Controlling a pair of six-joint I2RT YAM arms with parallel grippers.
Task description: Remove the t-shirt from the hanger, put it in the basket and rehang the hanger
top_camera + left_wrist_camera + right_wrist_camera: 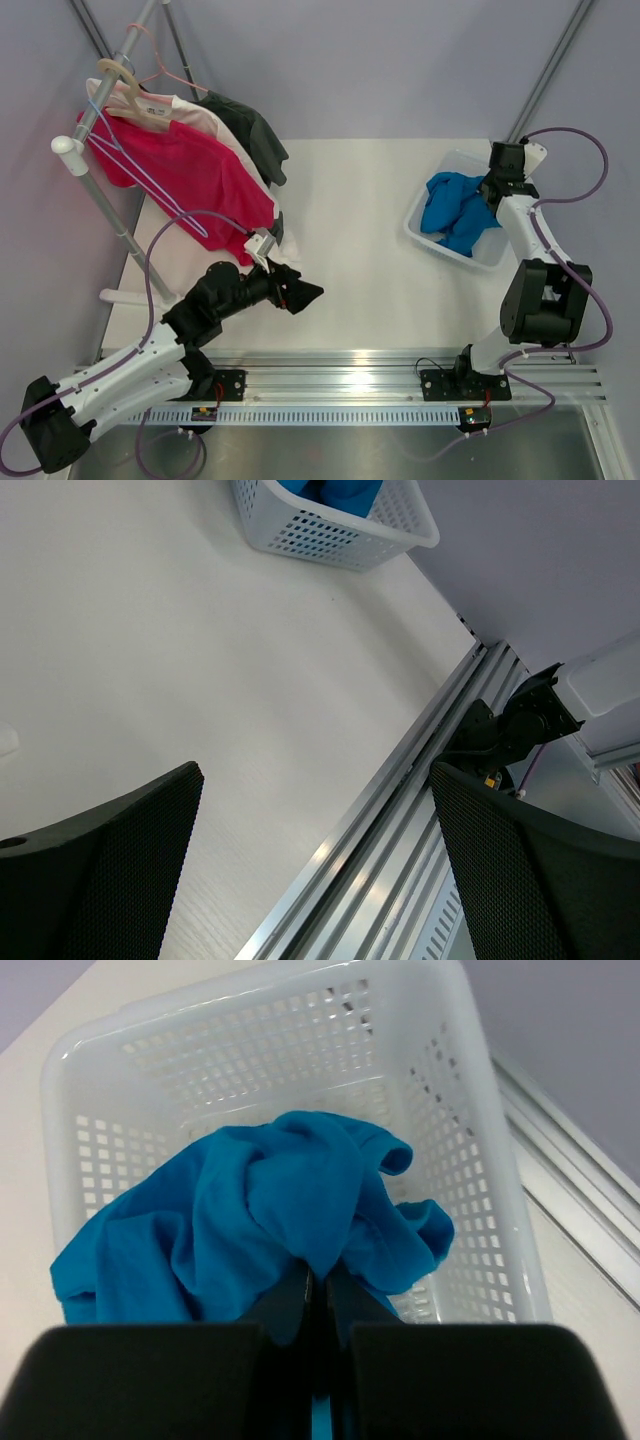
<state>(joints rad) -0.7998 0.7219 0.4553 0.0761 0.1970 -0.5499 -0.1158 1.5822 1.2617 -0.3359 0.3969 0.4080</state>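
1. I am pinching a fold of the bright blue t-shirt [260, 1230] with my right hand [318, 1280]. Its fingers are pressed together on the cloth, and the wrist view is showing blue fabric running down between them.
2. I am holding that hand over the white basket [250, 990] at the far right of the surface [380, 260]. The rest of the t-shirt is bunching up inside the basket, so I judge the basket to be the drop place and the pinch to be all that remains before letting go.
3. The t-shirt is well apart from the light-blue wire hanger [150, 180], which is hanging on the rack [113, 70] at the far left, bare and lying across the magenta shirt [190, 170]. The removal itself is looking done to me.
4. I am keeping my left hand [300, 295] spread wide and holding nothing. It is hovering above the surface just below the rack, probably parked there to stay out of the way while being close to the hangers.
5. Counting – one blue t-shirt, one basket, one rack and two arms.
6. I am also counting three hangers on the rack: the light-blue wire one, a beige wooden one [125, 92] and a pink wire one [165, 72].
7. Three garments seem to be hanging there – the magenta shirt, a pale one [215, 125] and a dark grey one [255, 135].
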